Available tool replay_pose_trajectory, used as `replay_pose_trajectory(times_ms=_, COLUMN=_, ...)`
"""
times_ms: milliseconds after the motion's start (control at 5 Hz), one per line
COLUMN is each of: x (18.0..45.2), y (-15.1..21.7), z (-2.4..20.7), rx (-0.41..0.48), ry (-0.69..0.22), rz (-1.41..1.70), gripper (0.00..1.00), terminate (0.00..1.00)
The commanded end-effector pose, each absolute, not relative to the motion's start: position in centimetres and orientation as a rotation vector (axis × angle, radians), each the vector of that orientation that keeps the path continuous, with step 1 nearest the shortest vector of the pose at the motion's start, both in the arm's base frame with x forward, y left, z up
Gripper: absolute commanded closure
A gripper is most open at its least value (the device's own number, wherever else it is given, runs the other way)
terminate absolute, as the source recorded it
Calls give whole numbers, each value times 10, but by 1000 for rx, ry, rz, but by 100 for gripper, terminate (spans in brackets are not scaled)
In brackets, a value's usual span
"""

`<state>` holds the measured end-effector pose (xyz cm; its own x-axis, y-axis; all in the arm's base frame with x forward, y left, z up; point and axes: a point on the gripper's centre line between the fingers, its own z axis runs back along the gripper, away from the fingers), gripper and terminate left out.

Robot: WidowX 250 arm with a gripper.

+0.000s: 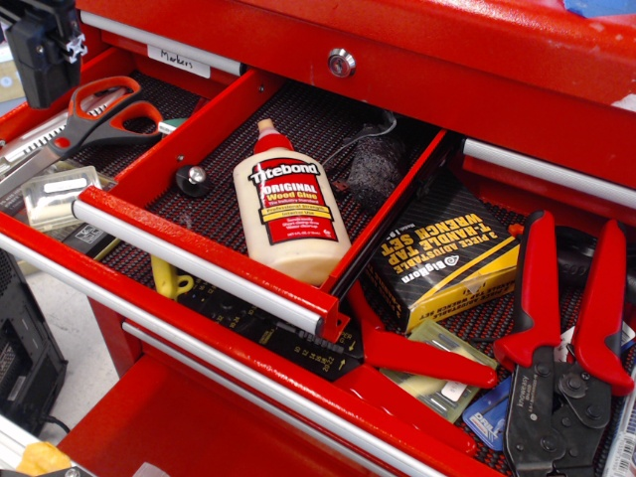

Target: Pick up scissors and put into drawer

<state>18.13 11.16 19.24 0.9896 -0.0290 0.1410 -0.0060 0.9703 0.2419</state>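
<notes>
The scissors (81, 125) have orange-red loop handles lined with dark grey. They lie at the far left, handles toward the upper right and steel blades pointing down-left over clutter in the left compartment. My gripper (42, 55) is a black block in the top left corner, just above and left of the scissors' handles. Its fingers are not visible, so I cannot tell whether it is open or touching the scissors. The open red drawer (199, 260) with a silver handle bar sits in the middle, right of the scissors.
The middle drawer holds a Titebond glue bottle (288, 209), a black knob (193, 179) and a dark wad (376, 164). The lower drawer holds a T-handle wrench set box (447, 253), big red crimping pliers (561, 348) and small packets. A clear plastic case (60, 194) lies below the scissors.
</notes>
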Motion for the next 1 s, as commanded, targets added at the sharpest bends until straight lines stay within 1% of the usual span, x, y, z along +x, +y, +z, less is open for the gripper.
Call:
replay_pose_trajectory(times_ms=0, x=181, y=112, z=192, rx=244, ry=-144, rz=-12, gripper=0, terminate=0)
replay_pose_trajectory(times_ms=200, x=208, y=158, z=193, rx=264, ry=-148, rz=-166, gripper=0, terminate=0)
replay_pose_trajectory(times_ms=400, x=241, y=179, z=181, rx=218, ry=-169, rz=-220, gripper=0, terminate=0)
replay_pose_trajectory(times_ms=600, x=254, y=184, z=161, rx=209, ry=-196, rz=-211, gripper=0, terminate=0)
replay_pose_trajectory(times_ms=800, x=256, y=187, z=137, rx=221, ry=-207, rz=-155, gripper=0, terminate=0)
